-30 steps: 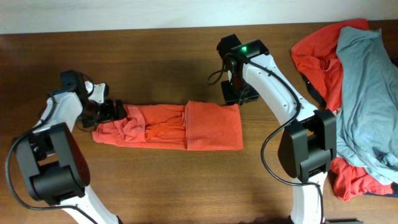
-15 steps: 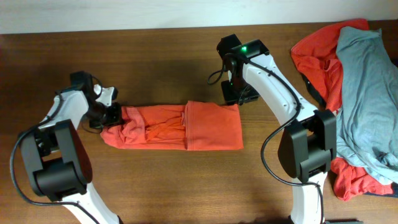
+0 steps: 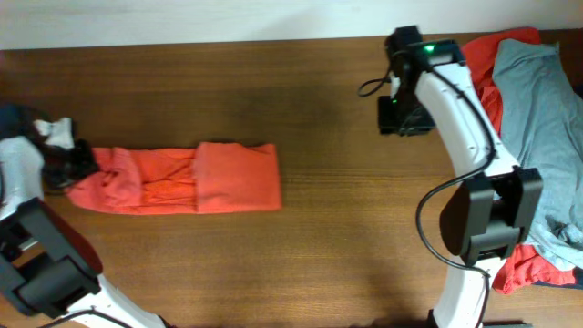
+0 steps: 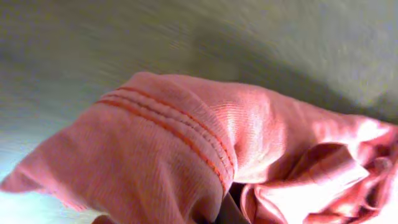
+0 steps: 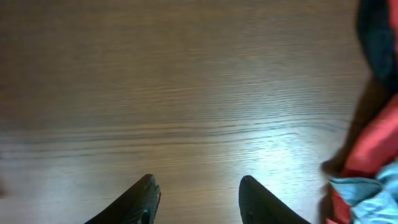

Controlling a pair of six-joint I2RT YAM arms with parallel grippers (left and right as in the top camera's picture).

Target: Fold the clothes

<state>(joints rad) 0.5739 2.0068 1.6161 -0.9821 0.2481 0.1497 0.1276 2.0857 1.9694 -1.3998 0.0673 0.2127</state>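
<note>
A folded orange-red T-shirt (image 3: 182, 178) lies as a long band on the left of the table. My left gripper (image 3: 77, 164) is shut on its bunched left end. In the left wrist view the shirt with its stitched hem (image 4: 174, 124) fills the lower part of the frame and hides the fingers. More clothes sit heaped at the far right: orange-red shirts (image 3: 469, 68) under a light grey-blue T-shirt (image 3: 537, 137). My right gripper (image 3: 401, 117) hovers open over bare wood just left of that heap, holding nothing (image 5: 199, 190). The heap's edge (image 5: 379, 143) shows at the right of the right wrist view.
The wooden table (image 3: 328, 237) runs to a pale wall along the back edge. The heap of clothes lies on the right side of the table.
My left gripper shut on the shirt's left end and dragged the whole folded band leftward. The right arm swung right and back, away from the shirt to beside the heap.
</note>
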